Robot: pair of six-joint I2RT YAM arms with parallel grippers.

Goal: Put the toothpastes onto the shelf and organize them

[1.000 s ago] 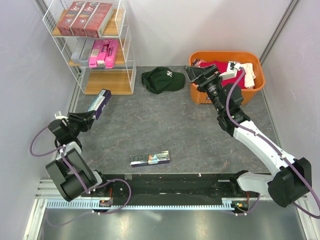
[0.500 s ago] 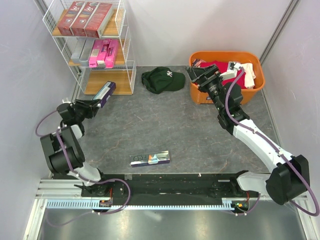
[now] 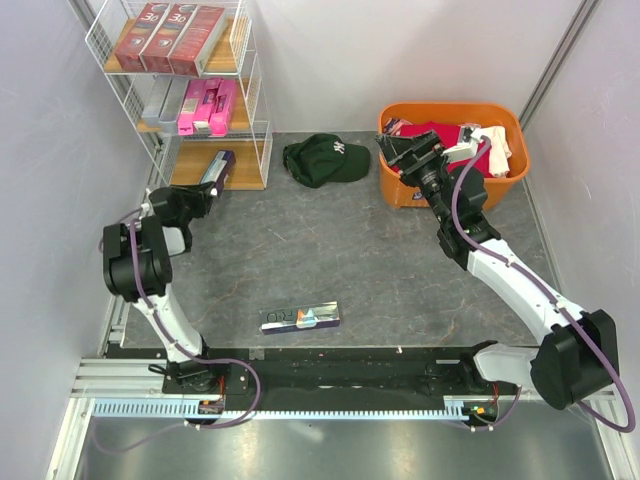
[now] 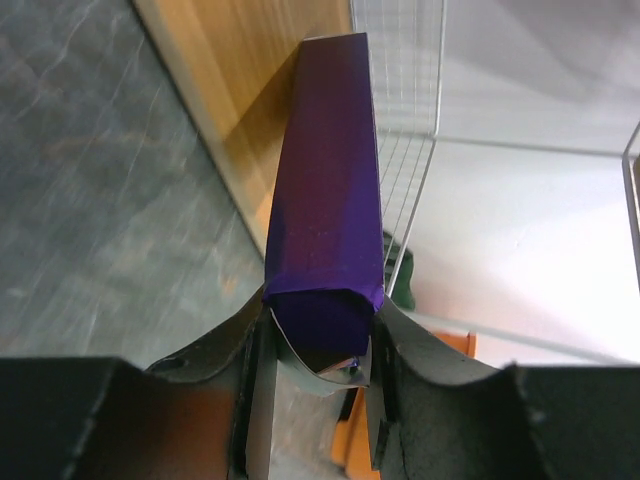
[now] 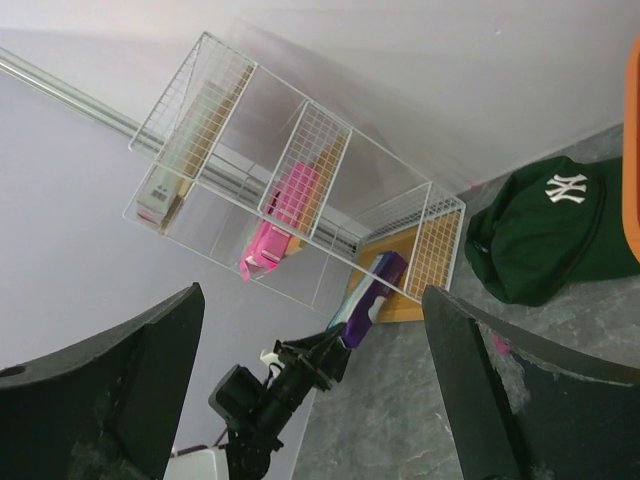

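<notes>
At shelf base, L tool grips purple toothpaste box; R tool wide by tub.

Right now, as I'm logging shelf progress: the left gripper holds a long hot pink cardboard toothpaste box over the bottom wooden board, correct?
No: the long cardboard toothpaste box in the left gripper is purple, not hot pink, as the left wrist view shows; the rest holds.
</notes>
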